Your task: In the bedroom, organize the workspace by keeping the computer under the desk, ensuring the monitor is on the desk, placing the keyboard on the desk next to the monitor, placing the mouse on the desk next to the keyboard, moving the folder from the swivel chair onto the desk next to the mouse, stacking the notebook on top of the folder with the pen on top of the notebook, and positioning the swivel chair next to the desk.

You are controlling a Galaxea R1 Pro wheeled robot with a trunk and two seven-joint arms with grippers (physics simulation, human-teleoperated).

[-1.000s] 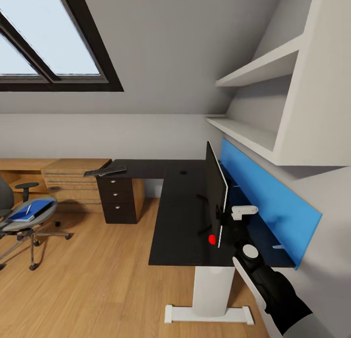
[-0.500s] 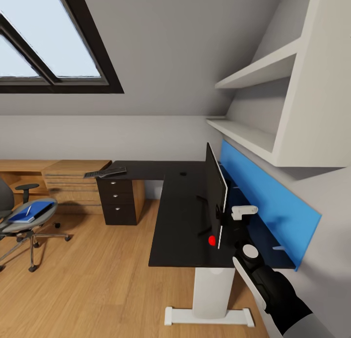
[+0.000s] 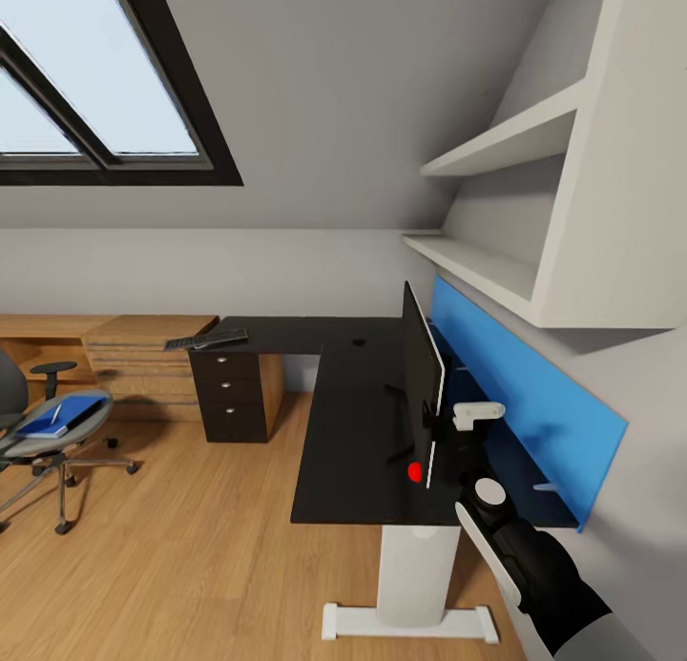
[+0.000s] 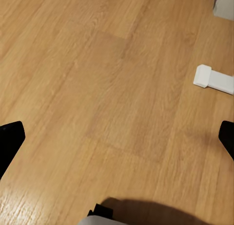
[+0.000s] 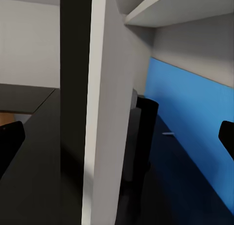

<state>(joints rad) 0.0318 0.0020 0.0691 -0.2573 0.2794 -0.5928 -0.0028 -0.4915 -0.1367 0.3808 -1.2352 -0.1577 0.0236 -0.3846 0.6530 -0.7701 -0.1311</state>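
Note:
The thin black monitor (image 3: 423,380) stands edge-on on the black L-shaped desk (image 3: 348,423), in front of a blue back panel (image 3: 530,394). My right gripper (image 3: 437,430) is at the monitor's near edge. In the right wrist view this gripper (image 5: 117,137) is open, with the monitor's edge (image 5: 90,113) between its wide-apart fingers. A dark keyboard (image 3: 205,338) lies on the desk's far left end. The swivel chair (image 3: 38,437) at the left carries a blue folder (image 3: 57,418) with a white pen on it. My left gripper (image 4: 117,137) hangs open over the wooden floor.
A small red thing (image 3: 415,469) sits by the monitor's foot; I cannot tell what it is. A black drawer unit (image 3: 229,394) stands under the desk's left end beside a low wooden cabinet (image 3: 143,356). White shelves (image 3: 506,260) overhang the desk. The desk's white foot (image 4: 214,79) rests on the floor.
The whole picture has shifted slightly down, so the camera moved. The right arm and the monitor keep the same positions relative to each other.

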